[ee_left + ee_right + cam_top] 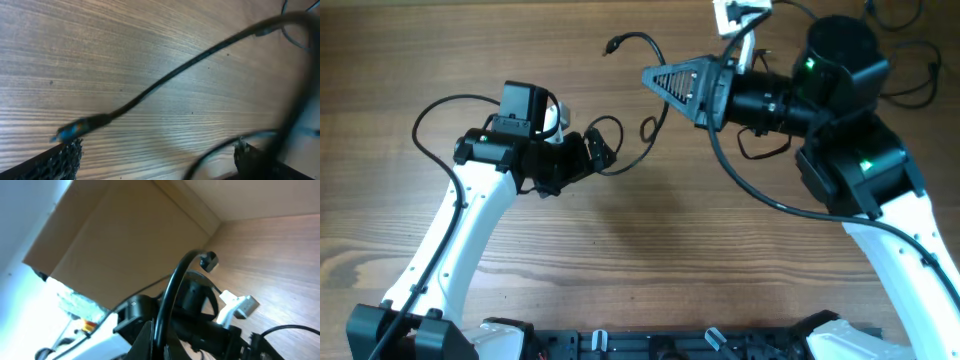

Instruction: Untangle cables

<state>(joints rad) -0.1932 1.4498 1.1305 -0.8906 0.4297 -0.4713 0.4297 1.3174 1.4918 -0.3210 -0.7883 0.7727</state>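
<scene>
My right gripper (655,78) is shut on a thin black cable (638,40) and holds it above the table. The cable rises from the jaws and curves to a free plug end (610,46). In the right wrist view the cable (172,287) runs up from the pinched fingers (167,342) to the plug (209,261). My left gripper (598,150) is open, low over the table. A looping black cable (625,165) lies round its fingers. In the left wrist view a cable with a blue-tipped plug (75,129) crosses the wood and another strand (225,147) curves between the jaws (157,162).
More thin black cables lie at the far right edge (920,85) and top right (892,12), and one under the right arm (760,148). A large brown board (125,240) stands beyond the table's edge in the right wrist view.
</scene>
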